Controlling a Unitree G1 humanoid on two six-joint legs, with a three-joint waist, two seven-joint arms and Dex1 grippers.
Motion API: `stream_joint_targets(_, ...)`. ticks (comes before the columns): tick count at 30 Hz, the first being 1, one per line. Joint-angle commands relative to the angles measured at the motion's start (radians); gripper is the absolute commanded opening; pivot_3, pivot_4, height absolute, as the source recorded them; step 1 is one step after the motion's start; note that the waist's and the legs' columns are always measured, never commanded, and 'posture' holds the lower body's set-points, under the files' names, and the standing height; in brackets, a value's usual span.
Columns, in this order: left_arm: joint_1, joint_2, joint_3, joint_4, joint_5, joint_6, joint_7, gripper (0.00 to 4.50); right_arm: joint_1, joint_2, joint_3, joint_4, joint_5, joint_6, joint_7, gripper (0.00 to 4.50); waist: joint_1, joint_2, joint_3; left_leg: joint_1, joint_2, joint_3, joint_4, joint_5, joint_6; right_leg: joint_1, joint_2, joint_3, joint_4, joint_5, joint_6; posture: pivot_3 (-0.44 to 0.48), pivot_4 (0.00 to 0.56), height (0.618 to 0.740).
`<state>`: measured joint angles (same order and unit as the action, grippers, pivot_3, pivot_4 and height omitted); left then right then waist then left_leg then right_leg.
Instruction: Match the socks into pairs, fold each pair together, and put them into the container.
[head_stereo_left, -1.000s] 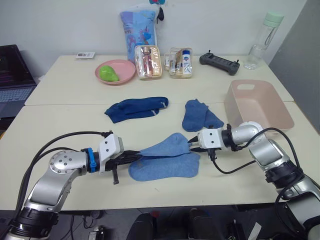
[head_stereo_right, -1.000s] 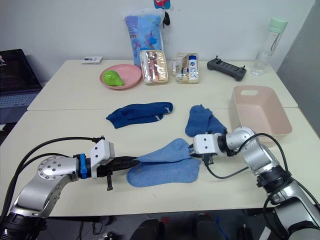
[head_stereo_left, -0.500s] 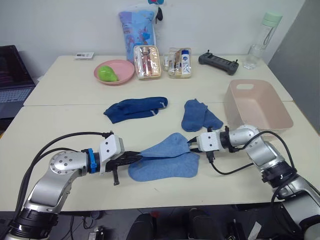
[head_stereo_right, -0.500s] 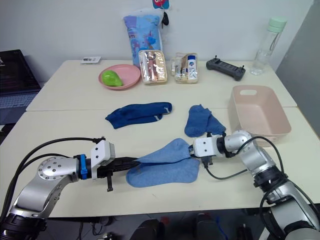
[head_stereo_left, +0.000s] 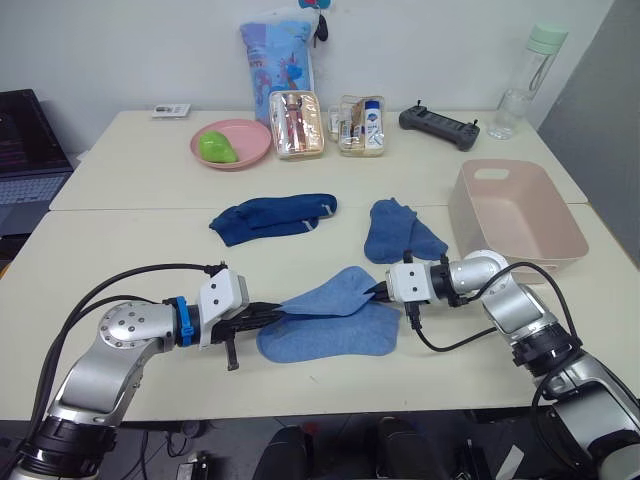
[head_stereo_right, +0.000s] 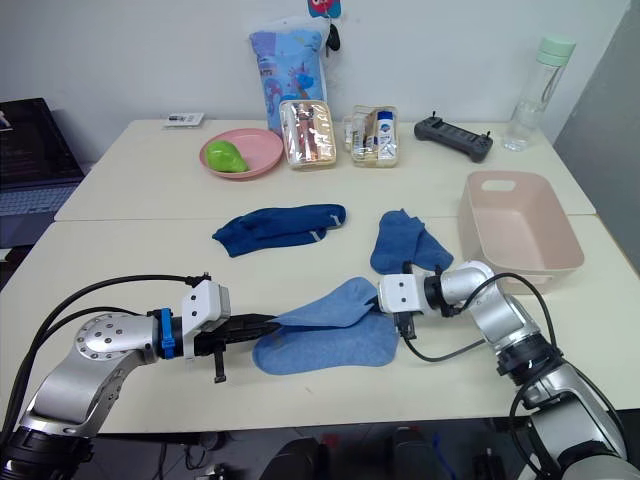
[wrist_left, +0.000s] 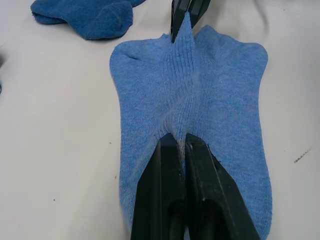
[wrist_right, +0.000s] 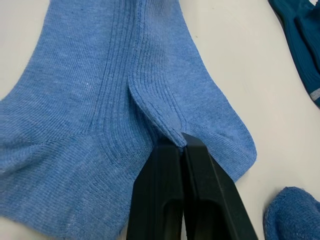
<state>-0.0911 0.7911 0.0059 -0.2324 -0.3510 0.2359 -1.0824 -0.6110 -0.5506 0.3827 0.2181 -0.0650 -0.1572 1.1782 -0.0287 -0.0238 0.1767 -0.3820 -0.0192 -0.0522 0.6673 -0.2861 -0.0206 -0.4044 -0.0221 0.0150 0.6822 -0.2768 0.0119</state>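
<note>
light blue socks (head_stereo_left: 330, 322) near the front edge of the counter (head_stereo_left: 130, 215), one lying flat, the other on top and raised into a ridge between the two hands. left hand (head_stereo_left: 277, 311) pinched tight on the upper sock's fabric at one end, fingers (wrist_left: 172, 200) pressed together with a fold of ribbed knit caught between them. right hand (head_stereo_left: 378, 293) clamped likewise on the opposite end, fingers (wrist_right: 175, 195) squeezed on a small pleat of the cuff. upper sock stretched between both grips, its middle lifted off the lower one.

behind these, a dark navy pair (head_stereo_left: 272, 217) lying lengthwise in the middle of the counter, and a medium blue pair (head_stereo_left: 398, 232) just beside it toward the right, close to the right hand. pale pink tub (head_stereo_left: 515, 212) at the right side of the counter, near the medium blue pair but apart from it.

along the back: pink plate (head_stereo_left: 232, 143) with a green item, two clear pouches (head_stereo_left: 328, 124), printed bag (head_stereo_left: 277, 50), black controller (head_stereo_left: 438, 124), clear bottle (head_stereo_left: 527, 80). laptop (head_stereo_left: 28, 145) at far left.
</note>
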Motion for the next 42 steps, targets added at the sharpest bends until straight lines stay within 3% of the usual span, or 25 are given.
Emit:
stream_joint_targets(1, -0.005, 0.006, 0.022, -0.030, -0.013, -0.006, -0.001, 0.00, -0.028, -0.014, -0.040, -0.047, 0.046, 0.027, 0.023, 0.01, 0.000, 0.000, 0.000, 0.000, 0.000, 0.000, 0.000, 0.000, 0.000, 0.000, 0.000, 0.000, 0.000, 0.000, 0.000, 0.000, 0.150, 0.740)
stream_joint_targets(4, 0.000, 0.009, 0.031, -0.036, -0.019, -0.005, -0.001, 0.00, -0.027, -0.023, -0.051, -0.084, 0.069, 0.066, 0.040, 0.01, 0.000, 0.000, 0.000, 0.000, 0.000, 0.000, 0.000, 0.000, 0.000, 0.000, 0.000, 0.000, 0.000, 0.000, 0.000, 0.000, 0.150, 0.740)
stream_joint_targets(8, 0.011, 0.024, 0.087, -0.102, -0.090, 0.060, 0.005, 0.00, 0.002, -0.090, -0.084, -0.271, 0.149, 0.261, 0.085, 0.01, 0.001, 0.000, 0.000, -0.001, 0.000, 0.000, 0.000, 0.000, 0.000, 0.000, 0.000, 0.000, 0.000, 0.000, 0.000, 0.000, 0.150, 0.740)
stream_joint_targets(16, 0.196, 0.117, 0.213, -0.371, -0.392, 0.394, 0.019, 0.00, 0.089, -0.276, -0.123, -0.640, 0.372, 0.715, 0.169, 0.01, 0.001, 0.000, 0.000, -0.001, 0.001, -0.001, -0.001, 0.000, 0.000, 0.000, 0.000, 0.000, -0.001, 0.000, 0.000, 0.000, 0.150, 0.740)
stream_joint_targets(21, 0.293, 0.136, 0.191, -0.407, -0.356, 0.412, 0.034, 0.00, 0.099, -0.297, -0.142, -0.730, 0.548, 0.959, 0.143, 0.01, 0.000, 0.001, 0.000, 0.001, 0.001, -0.001, -0.001, 0.000, 0.000, 0.001, 0.000, -0.001, -0.001, 0.000, 0.000, 0.000, 0.150, 0.740)
stream_joint_targets(26, 0.267, 0.127, 0.161, -0.368, -0.316, 0.397, 0.055, 0.00, 0.085, -0.296, -0.094, -0.681, 0.507, 0.934, 0.122, 0.01, 0.003, 0.000, 0.000, 0.000, 0.001, -0.001, 0.000, 0.000, 0.000, 0.001, 0.000, -0.001, -0.002, 0.000, 0.000, 0.000, 0.150, 0.740)
stream_joint_targets(35, 0.072, 0.074, 0.017, -0.173, -0.135, 0.305, 0.095, 0.00, -0.013, -0.168, 0.046, -0.361, 0.232, 0.700, -0.013, 0.01, 0.002, 0.000, 0.000, -0.001, 0.000, 0.000, -0.001, 0.000, 0.000, 0.000, 0.000, 0.000, -0.002, 0.000, 0.000, 0.000, 0.150, 0.740)
stream_joint_targets(42, 0.004, 0.055, -0.045, -0.084, -0.058, 0.281, 0.100, 0.00, -0.061, -0.103, 0.057, -0.241, 0.173, 0.674, -0.033, 0.01, 0.002, 0.000, 0.000, -0.001, 0.000, 0.000, -0.001, 0.000, 0.000, -0.001, 0.000, 0.000, -0.001, 0.000, 0.000, 0.000, 0.150, 0.740)
